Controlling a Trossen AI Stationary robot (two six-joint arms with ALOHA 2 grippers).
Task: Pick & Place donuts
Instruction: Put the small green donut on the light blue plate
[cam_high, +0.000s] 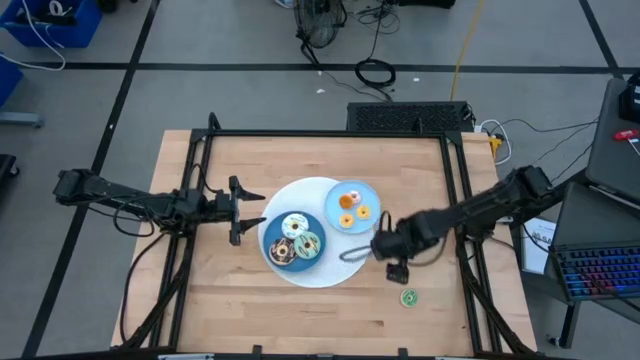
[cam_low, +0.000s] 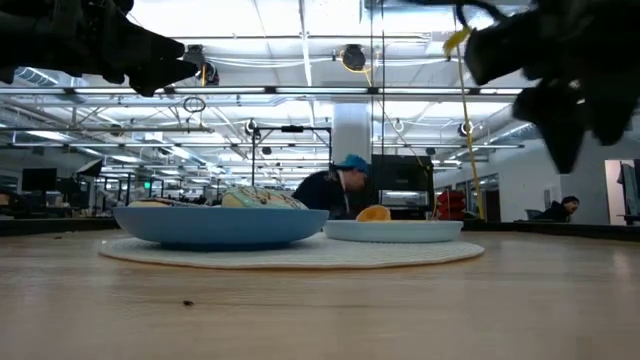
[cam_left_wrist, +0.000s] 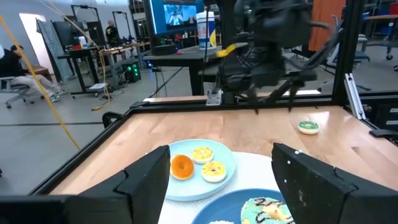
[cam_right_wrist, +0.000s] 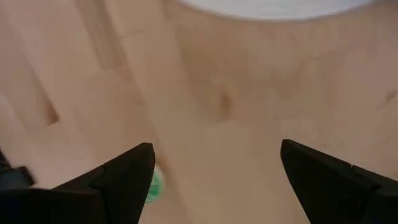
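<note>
Right tool (cam_high: 393, 258) wide, nothing between the fingers, poised over bare tabletop (cam_high: 250, 170) at the mat's right edge. Green mini donut (cam_high: 408, 297) lies alone on the wood just beside it, toward the front edge (the only stray visible). Left tool (cam_high: 238, 210) also wide and empty, waiting left of the mat. Dark plate (cam_high: 272, 232) carries three large donuts (cam_high: 297, 240); light plate (cam_high: 368, 190) carries three small ones (cam_high: 349, 207). Judged: nearly done, one green piece left to plate.
</note>
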